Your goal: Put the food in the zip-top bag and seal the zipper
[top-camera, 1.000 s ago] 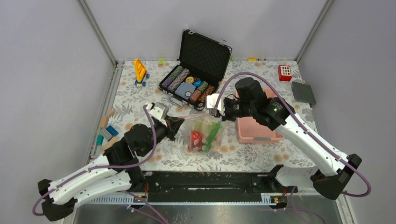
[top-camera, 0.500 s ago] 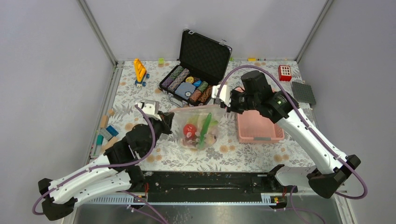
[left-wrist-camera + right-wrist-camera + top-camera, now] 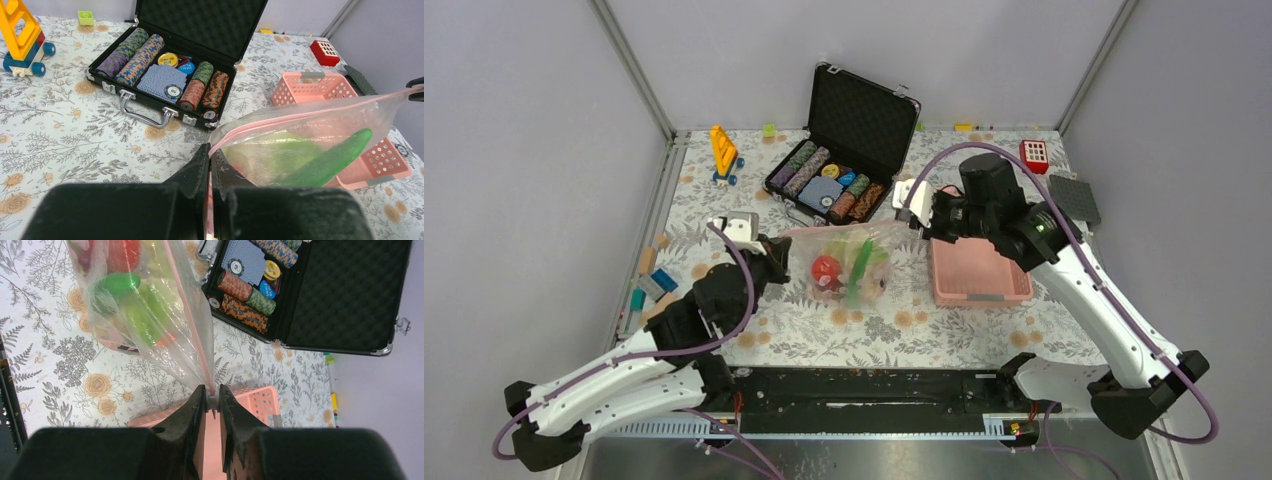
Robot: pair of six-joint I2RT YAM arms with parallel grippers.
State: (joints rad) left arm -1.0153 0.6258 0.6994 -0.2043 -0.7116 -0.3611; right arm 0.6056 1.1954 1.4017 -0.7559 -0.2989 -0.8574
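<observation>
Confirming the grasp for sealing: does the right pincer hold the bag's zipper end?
Yes, the right wrist view shows the right pincer closed on the end of the pink zipper of the zip-top bag.

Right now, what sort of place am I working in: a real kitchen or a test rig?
Most likely a robot test cell, not a kitchen: plain grey panel walls box in a floral-covered table, with props: a poker chip case, a pink basket, toy food in the zip-top bag.
</observation>
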